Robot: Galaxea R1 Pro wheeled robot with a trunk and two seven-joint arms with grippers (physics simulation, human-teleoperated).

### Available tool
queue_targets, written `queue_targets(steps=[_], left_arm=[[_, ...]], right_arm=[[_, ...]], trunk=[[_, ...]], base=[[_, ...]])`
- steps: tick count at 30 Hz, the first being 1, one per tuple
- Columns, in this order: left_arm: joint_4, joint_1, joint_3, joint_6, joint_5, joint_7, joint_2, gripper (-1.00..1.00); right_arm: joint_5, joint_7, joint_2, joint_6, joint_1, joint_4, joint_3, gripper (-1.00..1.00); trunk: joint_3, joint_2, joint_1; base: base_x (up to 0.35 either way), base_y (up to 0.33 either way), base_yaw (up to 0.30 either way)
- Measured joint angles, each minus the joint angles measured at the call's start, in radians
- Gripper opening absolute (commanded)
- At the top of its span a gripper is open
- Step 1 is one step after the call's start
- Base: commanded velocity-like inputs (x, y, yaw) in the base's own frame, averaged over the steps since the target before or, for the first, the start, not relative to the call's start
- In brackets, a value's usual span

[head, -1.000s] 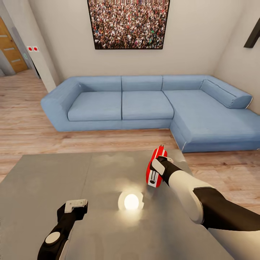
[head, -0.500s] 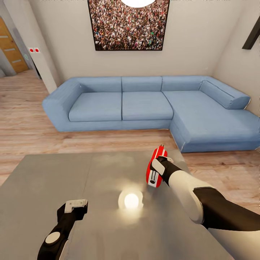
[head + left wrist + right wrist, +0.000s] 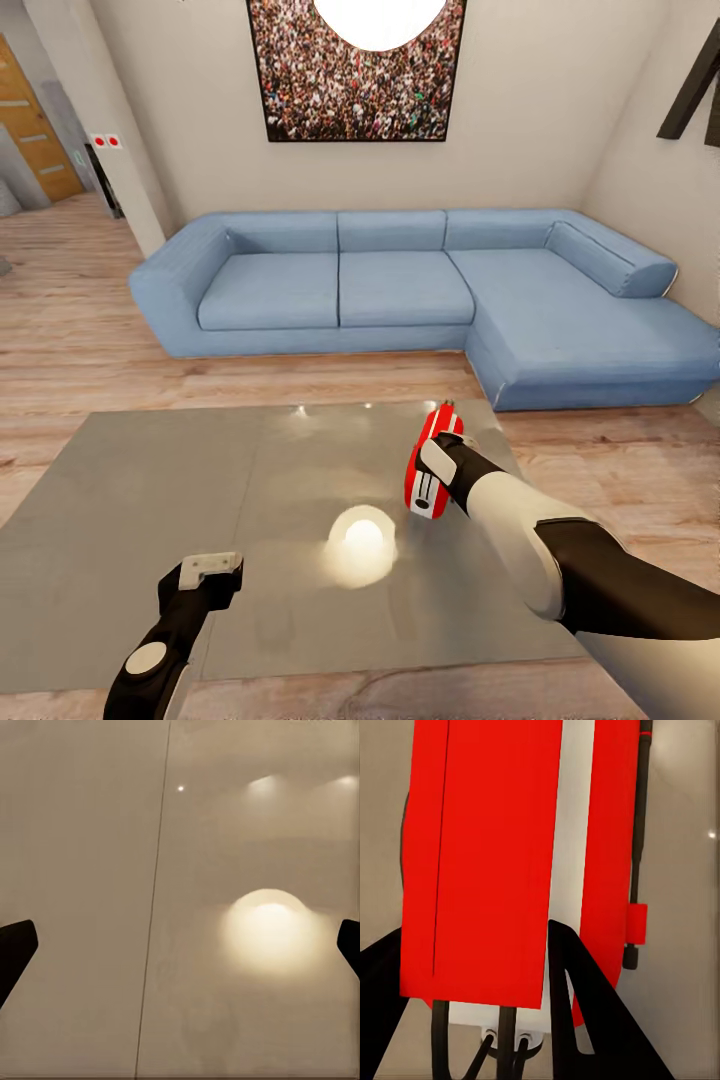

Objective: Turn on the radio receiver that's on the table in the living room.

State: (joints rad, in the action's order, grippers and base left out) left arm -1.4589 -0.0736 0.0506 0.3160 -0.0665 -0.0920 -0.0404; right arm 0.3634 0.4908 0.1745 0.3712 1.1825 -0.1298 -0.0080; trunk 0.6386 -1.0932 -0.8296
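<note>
The red radio receiver [image 3: 437, 424] stands on end, tilted, over the far right part of the grey table [image 3: 150, 500]. My right gripper [image 3: 432, 470] is against its near side. In the right wrist view the red and white radio receiver [image 3: 487, 855] lies just beyond the right gripper [image 3: 472, 937], whose black fingers [image 3: 585, 1005] overlap its lower part and look closed on it. My left gripper [image 3: 210, 568] hovers open over the table's near left, and in the left wrist view its [image 3: 180, 945] fingertips are wide apart above the bare table [image 3: 82, 870].
A blue L-shaped sofa [image 3: 400, 290] runs along the far wall and right side, under a crowd photo [image 3: 300, 90] and a white pendant lamp [image 3: 380, 15]. The lamp's reflection [image 3: 360, 540] glows on the table. Wood floor [image 3: 80, 340] surrounds the table; a doorway [image 3: 35, 130] is far left.
The whole view has drawn back: the table looks farther and its near edge now shows. The radio receiver kept its place with my right gripper. The pendant lamp came into view.
</note>
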Motion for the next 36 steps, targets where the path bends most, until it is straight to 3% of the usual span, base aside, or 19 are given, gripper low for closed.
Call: queue_targets(steps=[10,17,20,26,28,30,36], left_arm=[[0.0,0.0,0.0,-0.001,-0.001,-0.001,0.001,1.0],[0.0,0.0,0.0,-0.001,-0.001,0.0,0.001,1.0],[0.0,0.0,0.0,-0.002,-0.001,-0.001,0.001,1.0],[0.0,0.0,0.0,-0.002,-0.001,-0.002,0.001,1.0],[0.0,0.0,0.0,-0.002,-0.002,-0.003,0.002,1.0],[0.0,0.0,0.0,-0.002,-0.002,-0.003,0.002,1.0],[0.003,0.0,0.0,-0.003,-0.001,-0.005,0.002,1.0]], right_arm=[[-0.01,0.008,0.0,0.013,0.0,-0.007,0.017,-1.0],[-0.015,-0.016,0.0,0.007,0.0,-0.014,0.156,-1.0],[-0.009,-0.105,0.0,0.003,0.0,-0.025,0.183,-1.0],[-0.022,-0.281,-0.007,0.011,0.0,-0.048,0.197,-1.0],[-0.053,-0.335,-0.037,0.013,0.0,-0.049,0.202,-1.0],[-0.056,-0.388,-0.058,0.013,0.0,-0.049,0.199,-1.0],[-0.186,-0.703,-0.153,0.015,0.0,-0.042,0.208,-1.0]], trunk=[[-0.031,0.07,0.038],[-0.053,0.119,0.065],[-0.063,0.14,0.077],[-0.081,0.182,0.1],[-0.088,0.196,0.107],[-0.094,0.21,0.115],[-0.113,0.252,0.138]], base=[[-0.004,0.0,0.0],[0.0,0.0,0.0],[0.0,0.0,0.0],[0.0,0.0,0.0],[0.0,0.0,0.0],[0.0,0.0,0.0],[0.0,0.0,0.0]])
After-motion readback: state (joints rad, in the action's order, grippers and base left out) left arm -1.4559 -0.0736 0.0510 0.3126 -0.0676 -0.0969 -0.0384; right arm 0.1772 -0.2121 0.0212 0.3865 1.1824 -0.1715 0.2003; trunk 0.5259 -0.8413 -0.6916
